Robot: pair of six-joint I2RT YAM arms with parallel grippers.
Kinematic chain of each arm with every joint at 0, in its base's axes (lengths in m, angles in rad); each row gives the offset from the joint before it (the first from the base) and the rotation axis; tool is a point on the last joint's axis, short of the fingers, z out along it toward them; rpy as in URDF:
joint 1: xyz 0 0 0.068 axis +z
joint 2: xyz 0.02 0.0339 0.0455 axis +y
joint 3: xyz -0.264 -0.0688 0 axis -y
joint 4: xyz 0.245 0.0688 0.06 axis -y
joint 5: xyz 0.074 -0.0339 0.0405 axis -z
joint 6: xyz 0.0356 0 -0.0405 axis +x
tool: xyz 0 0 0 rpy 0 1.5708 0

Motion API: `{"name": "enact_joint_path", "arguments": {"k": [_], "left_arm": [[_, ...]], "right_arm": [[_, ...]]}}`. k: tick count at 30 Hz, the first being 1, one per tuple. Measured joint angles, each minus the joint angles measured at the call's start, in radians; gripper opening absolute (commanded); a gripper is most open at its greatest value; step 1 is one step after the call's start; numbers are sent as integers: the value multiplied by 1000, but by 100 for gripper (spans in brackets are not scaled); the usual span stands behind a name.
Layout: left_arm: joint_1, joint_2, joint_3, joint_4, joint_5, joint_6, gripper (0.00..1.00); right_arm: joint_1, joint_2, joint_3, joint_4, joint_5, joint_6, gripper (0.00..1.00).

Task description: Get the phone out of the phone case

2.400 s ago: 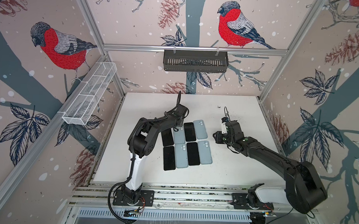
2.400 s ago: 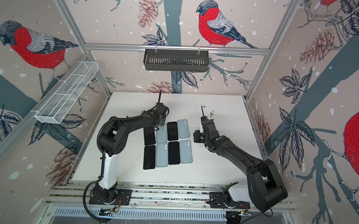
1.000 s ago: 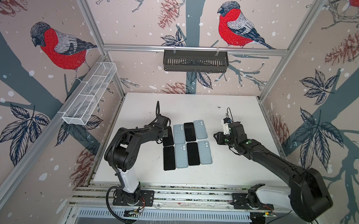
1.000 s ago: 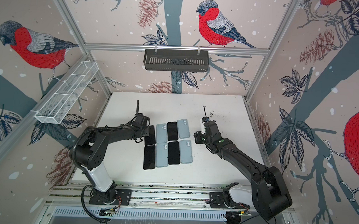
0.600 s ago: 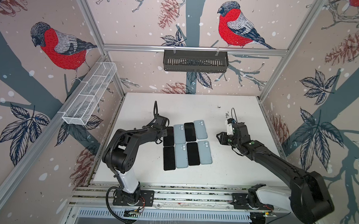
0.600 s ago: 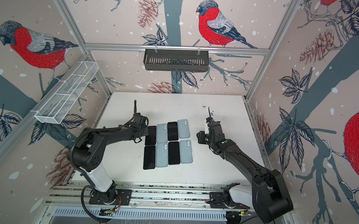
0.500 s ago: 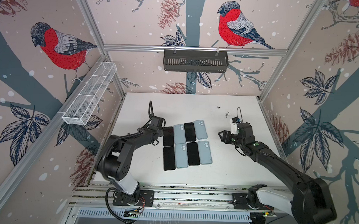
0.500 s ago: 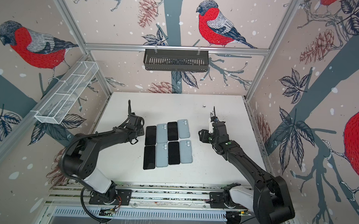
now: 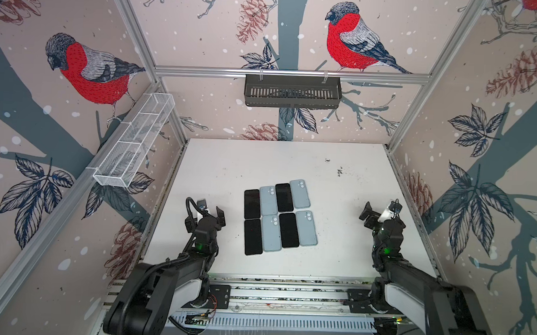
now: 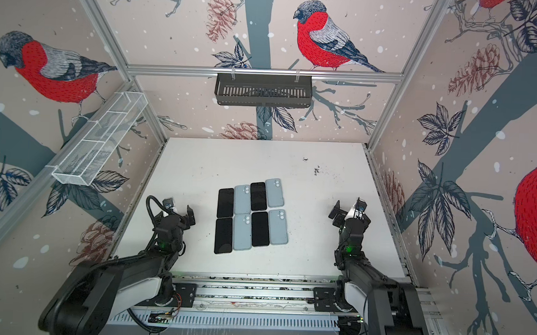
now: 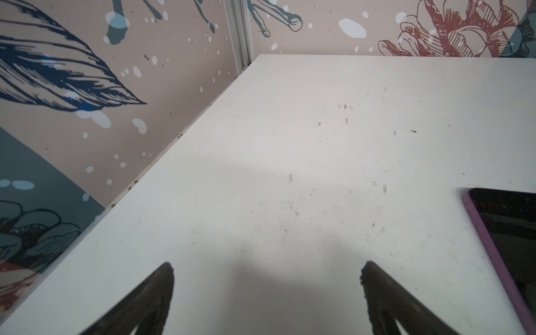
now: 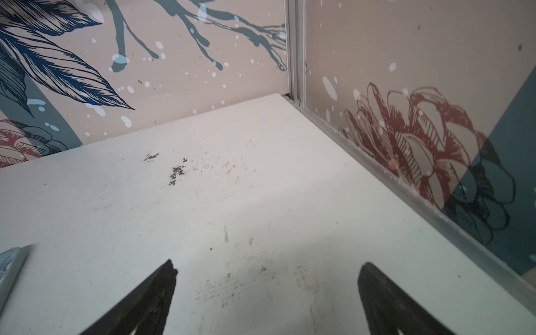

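Step looked like approach, nothing gripped yet: phones (image 9: 289,230) lay in two rows mid-table, and the one nearest your left gripper (image 9: 211,211) showed a purple case (image 11: 492,246) rim. Next you needed to reach in, pin that case, peel a corner. Left gripper and right gripper (image 9: 382,212) both stood wide, empty, over bare table (image 11: 290,145)

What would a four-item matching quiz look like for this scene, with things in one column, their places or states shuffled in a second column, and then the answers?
Things:
1. white mesh basket
2. black slotted basket
3. left end effector
4. phone grid

Places or states:
A. middle of the table
B. hung on the back wall
C. hung on the left wall
D. open, over bare table beside the grid

Pairs: 1-C, 2-B, 3-D, 4-A
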Motion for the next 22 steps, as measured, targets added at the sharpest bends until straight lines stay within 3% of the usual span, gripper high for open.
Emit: {"name": "enact_joint_path", "arguments": {"k": [3, 5, 8, 11, 13, 17, 22], "left_arm": [[51, 177, 58, 221, 83, 43, 99], [79, 313, 109, 336, 134, 48, 99], [132, 333, 210, 244, 244, 47, 99], [166, 349, 210, 332, 289, 32, 99], [166, 342, 220, 257, 333, 29, 99], [171, 349, 212, 301, 350, 11, 99], [171, 352, 203, 312, 359, 11, 99]], "right_arm": [[5, 262, -3, 258, -2, -49, 100], [-1, 371, 30, 304, -3, -73, 100], [-23, 365, 153, 282, -26, -73, 99], [-5, 374, 151, 294, -25, -78, 100], [0, 364, 171, 245, -21, -82, 99], [42, 364, 170, 245, 27, -100, 99], [14, 364, 182, 225, 31, -101, 100]]}}
